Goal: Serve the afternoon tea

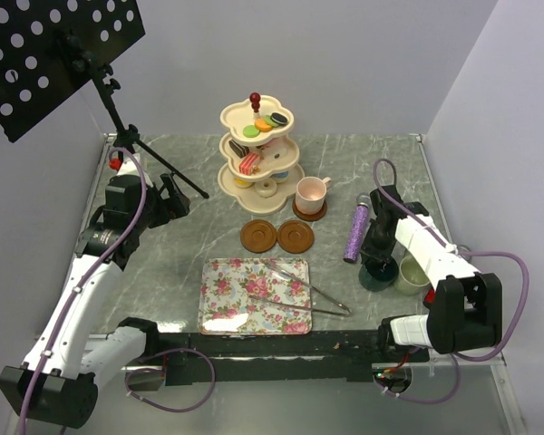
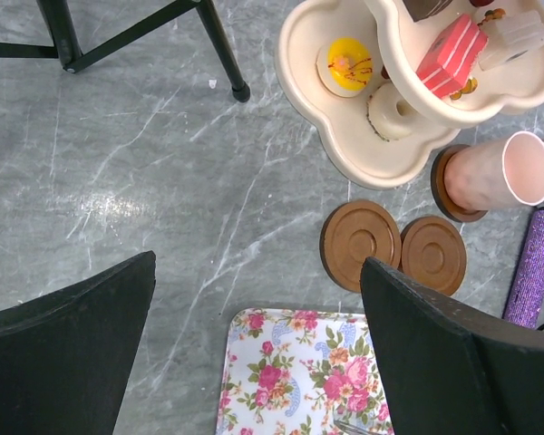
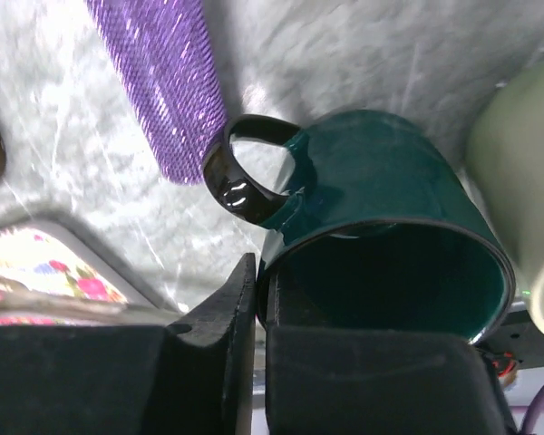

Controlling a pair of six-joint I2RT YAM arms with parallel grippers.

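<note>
My right gripper is shut on the rim of the dark teal mug, one finger inside the cup and one outside, just below its handle. From above, that mug stands on the table at the right, next to the pale green mug. The pink mug sits on a brown saucer beside the cream three-tier stand, which carries macarons, cake slices and doughnuts. Two bare saucers lie in front of the stand. My left gripper hangs open over the table at the left, holding nothing.
A purple glittery microphone lies just left of the teal mug. The floral tray with metal tongs sits at the near centre. A black music stand rises at the back left, its legs spreading toward the tiered stand.
</note>
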